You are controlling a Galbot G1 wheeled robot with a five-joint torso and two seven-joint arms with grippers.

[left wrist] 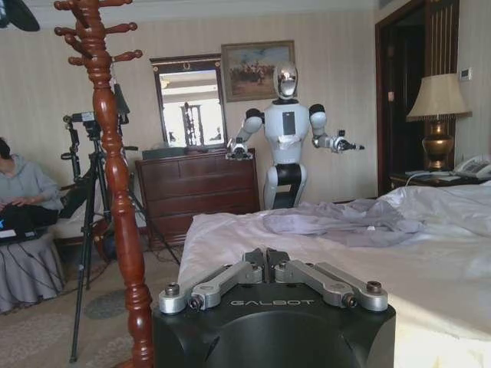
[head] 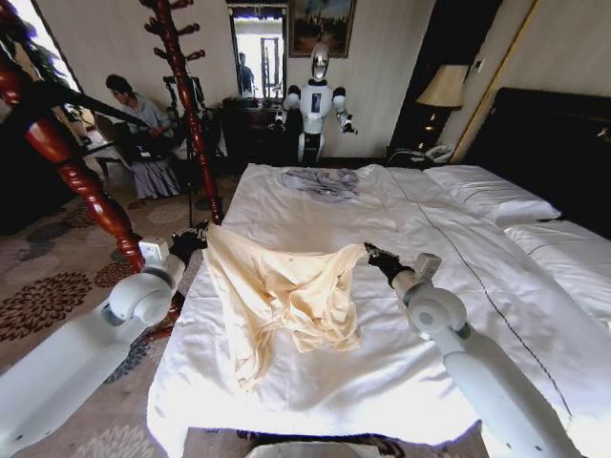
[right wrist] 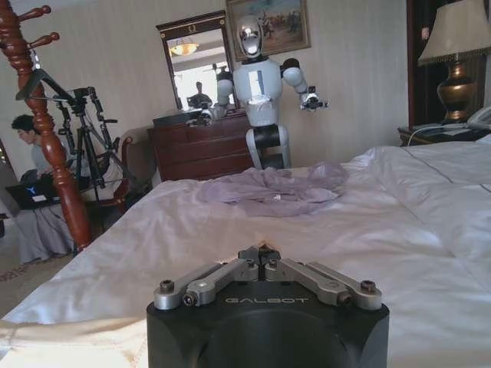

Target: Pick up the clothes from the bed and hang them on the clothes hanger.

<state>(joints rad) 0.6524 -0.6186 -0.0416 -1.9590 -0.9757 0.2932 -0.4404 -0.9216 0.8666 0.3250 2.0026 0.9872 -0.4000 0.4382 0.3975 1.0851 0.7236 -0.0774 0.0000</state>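
Observation:
The clothes (head: 282,291), a pale cream-yellow garment, are spread between my two grippers over the near left part of the bed (head: 496,286). The top edge is raised and the lower folds rest on the sheet. My left gripper (head: 194,240) is shut on the left corner, at the bed's left edge. My right gripper (head: 374,255) is shut on the right corner. In the wrist views both sets of fingers (left wrist: 266,257) (right wrist: 261,253) are pressed together, and a sliver of cream cloth shows at the right tips. The clothes hanger (right wrist: 37,83), a black triangle, hangs on the coat stand.
A reddish-brown coat stand (head: 76,181) rises close to my left arm, and a second one (head: 186,95) stands farther back. A grey garment (head: 323,181) lies at the far end of the bed. Beyond are another robot (head: 315,95), a dresser (left wrist: 196,188), a tripod (left wrist: 88,207) and a seated person.

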